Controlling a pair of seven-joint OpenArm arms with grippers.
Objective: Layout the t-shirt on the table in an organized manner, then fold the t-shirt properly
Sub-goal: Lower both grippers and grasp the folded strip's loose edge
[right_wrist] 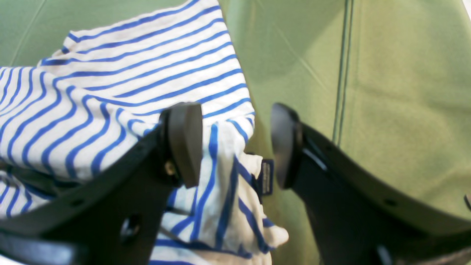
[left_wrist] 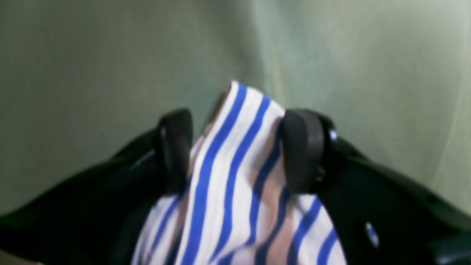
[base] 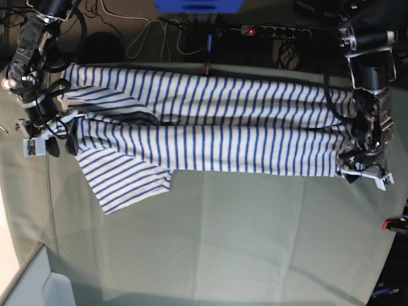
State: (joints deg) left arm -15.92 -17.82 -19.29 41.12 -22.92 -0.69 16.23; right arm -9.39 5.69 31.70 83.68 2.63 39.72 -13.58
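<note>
— How does the soft white, blue-striped cloth t-shirt (base: 210, 131) lie?
— Stretched sideways across the far part of the pale grey-green cloth counter (base: 242, 236), creased lengthwise, one sleeve splayed.
— Fingers?
— The right gripper (right_wrist: 235, 147) is released around the collar's dark tag (right_wrist: 266, 176); the left gripper (left_wrist: 239, 151) is part open around bunched fabric.

The t-shirt (base: 210, 131), white with thin blue stripes, lay stretched sideways across the far part of the bench (base: 242, 236), folded lengthwise into a long band. One short sleeve (base: 127, 178) splayed out flat toward the near side at the base view's left. Its small dark neck tag (right_wrist: 266, 177) showed at a bunched edge. The bench was pale grey-green cloth with faint creases.
</note>
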